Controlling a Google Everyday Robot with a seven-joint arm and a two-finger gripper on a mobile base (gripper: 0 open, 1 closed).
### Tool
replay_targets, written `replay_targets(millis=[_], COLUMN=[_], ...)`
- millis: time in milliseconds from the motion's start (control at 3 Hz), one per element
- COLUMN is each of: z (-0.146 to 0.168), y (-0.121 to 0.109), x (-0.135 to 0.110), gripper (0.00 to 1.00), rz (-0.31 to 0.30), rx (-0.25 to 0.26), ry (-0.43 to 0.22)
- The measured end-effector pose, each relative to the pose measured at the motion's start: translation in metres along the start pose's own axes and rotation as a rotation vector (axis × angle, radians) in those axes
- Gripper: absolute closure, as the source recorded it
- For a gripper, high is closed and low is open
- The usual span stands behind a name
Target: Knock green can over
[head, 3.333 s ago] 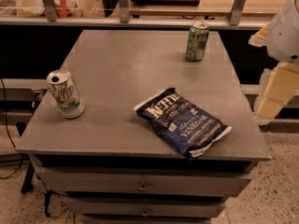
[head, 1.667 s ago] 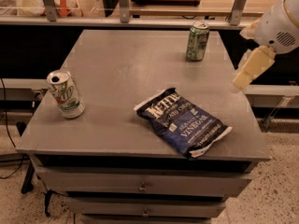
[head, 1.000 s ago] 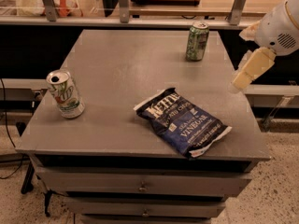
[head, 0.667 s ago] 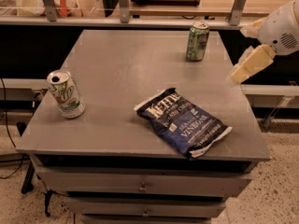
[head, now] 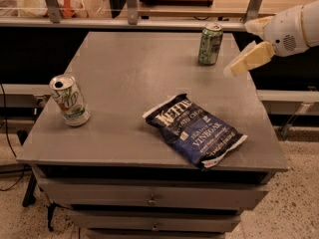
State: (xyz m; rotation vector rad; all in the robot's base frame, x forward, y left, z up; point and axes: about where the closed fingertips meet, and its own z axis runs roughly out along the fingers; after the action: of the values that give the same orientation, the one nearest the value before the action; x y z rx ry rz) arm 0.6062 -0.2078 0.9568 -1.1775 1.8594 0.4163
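The green can [head: 210, 44] stands upright near the far right edge of the grey table [head: 124, 83]. It has a dark green mottled body and a silver top. My gripper [head: 238, 49] hangs in the air just right of the can, at about can height, not touching it. Its two cream fingers [head: 249, 59] are spread apart with nothing between them. The white wrist comes in from the right edge of the view.
A white can with a green and red logo [head: 70, 100] stands upright near the table's left front edge. A dark blue crisp bag [head: 195, 131] lies flat at the front right. A counter with metal posts [head: 132, 4] runs behind the table. Drawers sit below.
My gripper has moved back along the table's right side and leftward, closer to the green can. The cans and the bag have not moved.
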Motion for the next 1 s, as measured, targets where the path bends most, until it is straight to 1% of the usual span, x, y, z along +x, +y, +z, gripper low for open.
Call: replay_targets(millis=[333,667,1000], z=[0.021,0.04,0.054], y=[-0.013,-0.03,-0.049], x=[-0.003,0.001,0.009], gripper=[0.0,0.0,0.0], rz=[0.047,0.121,0.191], rx=[0.032,0.085,0.151], ry=[-0.056,-0.094,-0.109])
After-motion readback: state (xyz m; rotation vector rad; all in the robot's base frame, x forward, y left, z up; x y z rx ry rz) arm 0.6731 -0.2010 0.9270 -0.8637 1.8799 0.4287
